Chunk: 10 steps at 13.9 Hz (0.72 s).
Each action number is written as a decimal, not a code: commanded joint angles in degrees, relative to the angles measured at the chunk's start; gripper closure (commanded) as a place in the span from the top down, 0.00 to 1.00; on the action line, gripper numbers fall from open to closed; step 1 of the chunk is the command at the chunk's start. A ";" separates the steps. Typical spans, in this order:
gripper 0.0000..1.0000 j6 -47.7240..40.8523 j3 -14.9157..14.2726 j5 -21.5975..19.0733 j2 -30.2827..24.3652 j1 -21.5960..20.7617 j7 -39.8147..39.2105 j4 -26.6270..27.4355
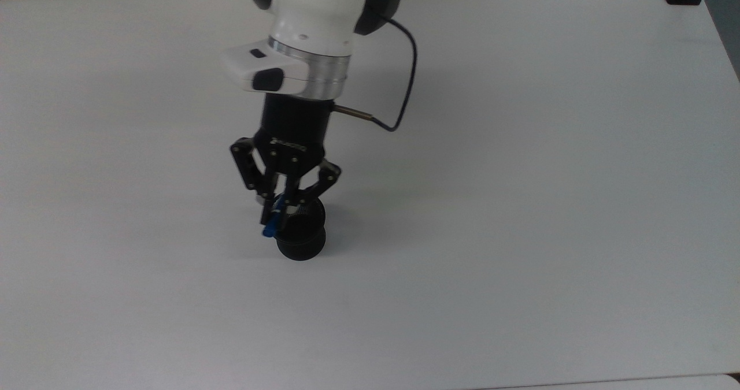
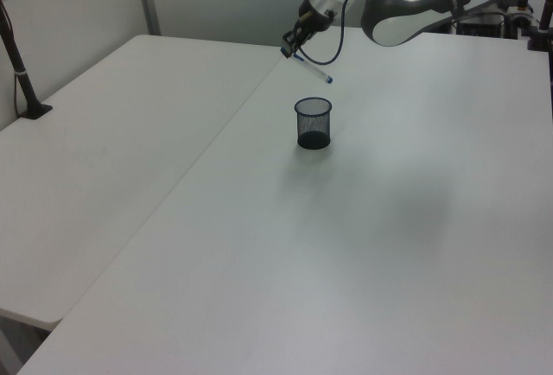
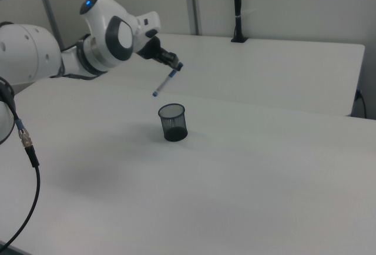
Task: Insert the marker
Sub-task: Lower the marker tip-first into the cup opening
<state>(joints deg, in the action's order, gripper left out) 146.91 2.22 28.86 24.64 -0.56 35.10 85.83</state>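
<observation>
My gripper [image 1: 281, 205] is shut on the marker [image 1: 270, 225], a slim white pen with blue ends. The marker hangs tilted in the air, its blue lower tip pointing down. In the top view the marker's upper end overlaps the left rim of the black mesh cup [image 1: 300, 245]. The left view puts the gripper [image 2: 292, 47] and marker [image 2: 314, 69] well above the upright cup [image 2: 313, 124]. In the right view the marker [image 3: 164, 82] slants down from the gripper [image 3: 174, 64], its tip a short way above the cup [image 3: 173, 123] and slightly to the right view's left.
The cup stands alone on a wide white table [image 1: 520, 205]. A dark cable [image 1: 404, 78] loops off the wrist. A second white table [image 2: 104, 150] adjoins in the left view, with a black clamped post [image 2: 22, 73]. Another black post [image 3: 237, 8] stands at the back in the right view.
</observation>
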 commanded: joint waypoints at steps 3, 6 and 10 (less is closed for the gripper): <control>0.10 6.63 -0.81 4.26 1.28 0.82 1.55 2.41; 0.10 7.86 -0.81 4.89 3.83 0.82 1.55 1.89; 0.11 9.88 -0.81 5.76 5.77 0.73 1.46 1.71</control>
<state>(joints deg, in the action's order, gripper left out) 154.81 2.19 32.47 29.80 0.86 35.10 87.53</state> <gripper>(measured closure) 0.837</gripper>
